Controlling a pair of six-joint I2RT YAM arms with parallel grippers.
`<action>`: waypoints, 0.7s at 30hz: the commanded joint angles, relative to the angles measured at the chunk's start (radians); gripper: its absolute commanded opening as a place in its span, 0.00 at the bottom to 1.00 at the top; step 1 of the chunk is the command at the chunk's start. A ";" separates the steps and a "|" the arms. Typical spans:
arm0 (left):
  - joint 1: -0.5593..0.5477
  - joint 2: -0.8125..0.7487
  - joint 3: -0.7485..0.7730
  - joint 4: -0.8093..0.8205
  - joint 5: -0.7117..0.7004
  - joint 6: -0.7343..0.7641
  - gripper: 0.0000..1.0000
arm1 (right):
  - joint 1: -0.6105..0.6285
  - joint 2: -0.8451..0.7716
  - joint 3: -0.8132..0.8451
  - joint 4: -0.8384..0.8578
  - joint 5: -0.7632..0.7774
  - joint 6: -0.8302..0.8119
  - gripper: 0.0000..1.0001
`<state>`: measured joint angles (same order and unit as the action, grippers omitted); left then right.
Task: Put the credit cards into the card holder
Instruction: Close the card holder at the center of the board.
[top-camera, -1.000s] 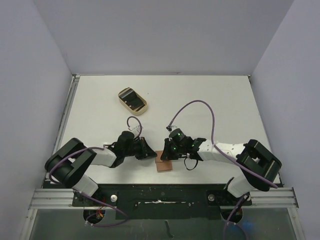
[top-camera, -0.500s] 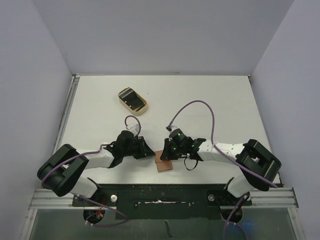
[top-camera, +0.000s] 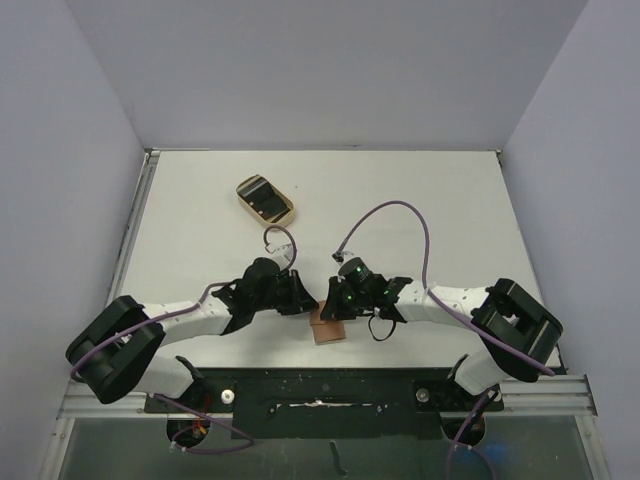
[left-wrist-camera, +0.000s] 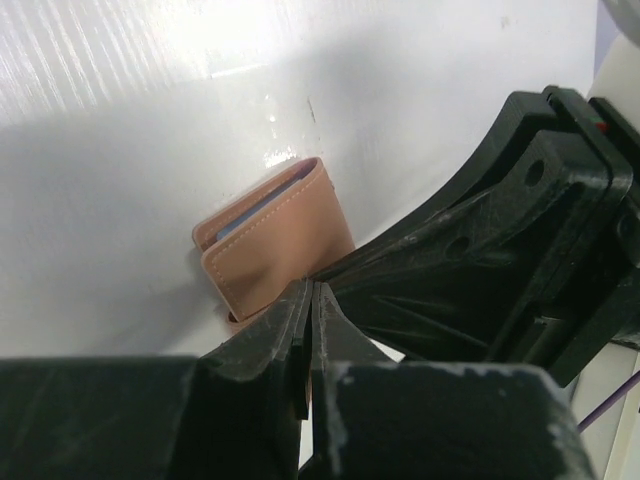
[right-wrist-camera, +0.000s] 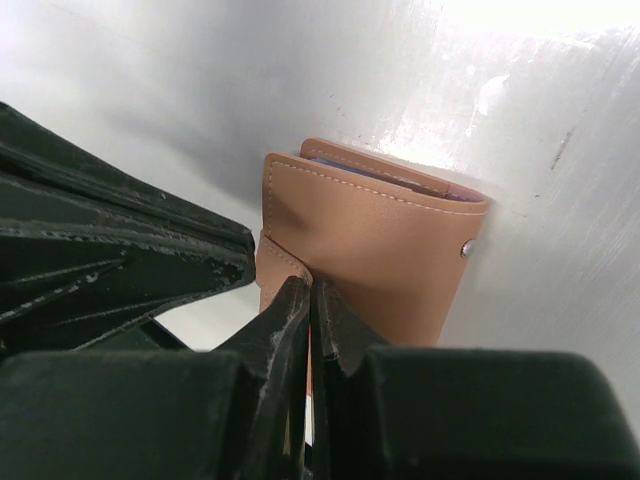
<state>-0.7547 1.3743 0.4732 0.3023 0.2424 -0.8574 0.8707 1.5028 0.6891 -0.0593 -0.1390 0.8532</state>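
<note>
The card holder (top-camera: 326, 329) is a tan-brown folded wallet lying near the table's front edge, with a blue-grey lining showing at its open edge (left-wrist-camera: 262, 209). My right gripper (right-wrist-camera: 312, 292) is shut on the holder's brown tab, away from the snap stud (right-wrist-camera: 466, 248). My left gripper (left-wrist-camera: 312, 290) is shut, its tips against the holder's near edge, and nothing shows between them. The two grippers meet tip to tip over the holder (top-camera: 318, 310). Dark credit cards (top-camera: 264, 197) lie in the tray at the back left.
A tan oval tray (top-camera: 283, 216) stands at the back left of the white table. Purple cables (top-camera: 400, 210) loop above both wrists. Grey walls close in the table on three sides.
My left gripper has risen a little by the card holder, while that arm's elbow swung out to the left. The right arm and the holder have stayed put.
</note>
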 joint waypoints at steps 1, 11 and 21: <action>-0.029 0.002 0.023 0.015 -0.006 0.010 0.00 | -0.005 0.017 -0.021 -0.007 0.027 -0.017 0.00; -0.121 0.078 0.021 0.013 -0.057 -0.033 0.00 | -0.004 0.014 -0.044 0.012 0.024 -0.008 0.00; -0.138 0.079 0.044 -0.125 -0.123 -0.010 0.00 | 0.014 0.023 -0.045 0.023 0.011 -0.020 0.00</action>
<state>-0.8665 1.4376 0.4877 0.2504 0.1658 -0.8803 0.8631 1.5013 0.6643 -0.0284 -0.1425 0.8524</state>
